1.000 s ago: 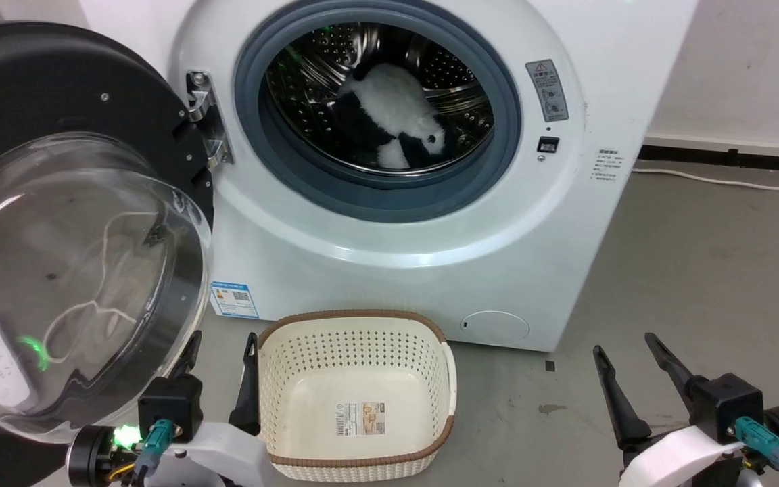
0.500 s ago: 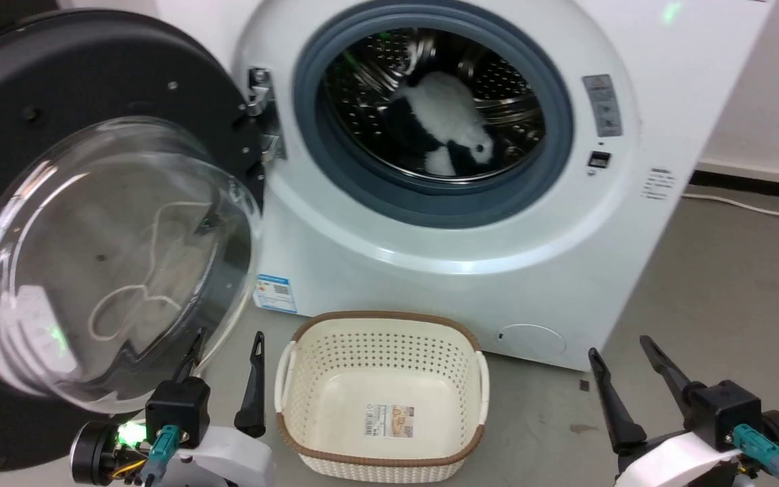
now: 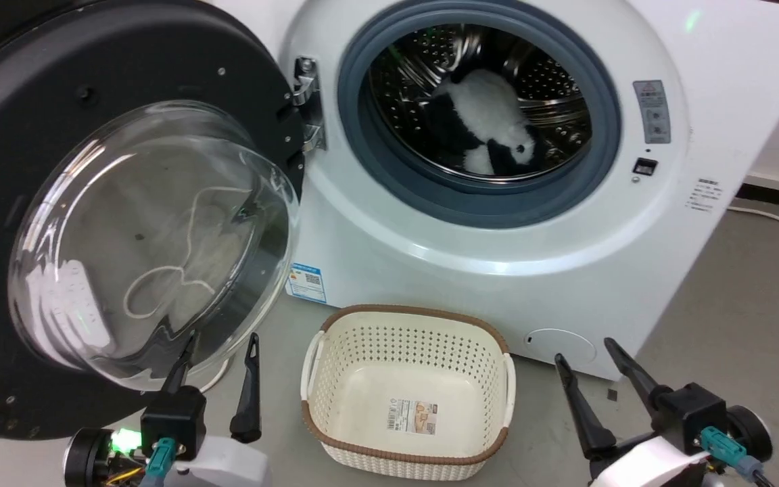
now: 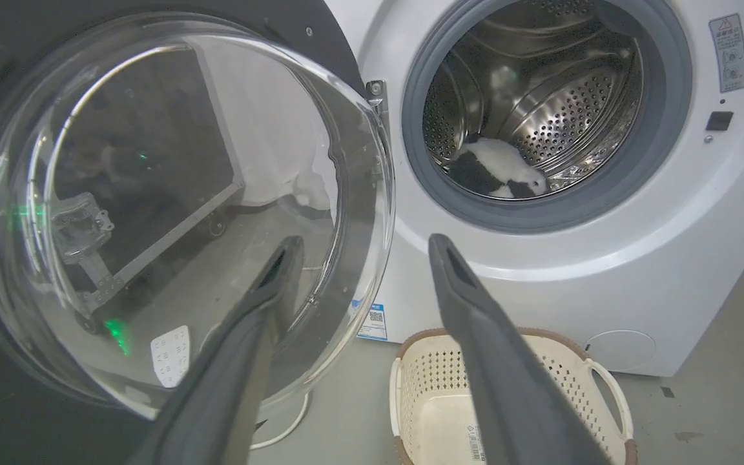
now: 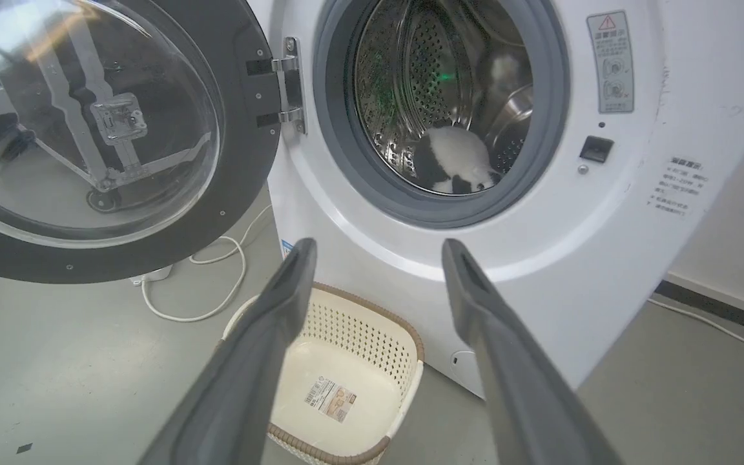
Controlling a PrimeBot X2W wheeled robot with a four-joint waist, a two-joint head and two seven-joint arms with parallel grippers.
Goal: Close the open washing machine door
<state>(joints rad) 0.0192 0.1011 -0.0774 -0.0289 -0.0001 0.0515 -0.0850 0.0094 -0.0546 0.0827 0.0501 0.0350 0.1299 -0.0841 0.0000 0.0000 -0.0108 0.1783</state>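
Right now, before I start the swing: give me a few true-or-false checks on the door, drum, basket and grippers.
1. The door is shut. False: it stands wide open, swung out to the left of the drum.
2. A black-and-white plush toy lies in the drum. True.
3. The basket holds laundry. False: it is empty but for a label on its floor.
4. The left gripper and the right gripper are both open and hold nothing. True.
5. The hinge sits on the opening's right. False: in the head view it is on the left.
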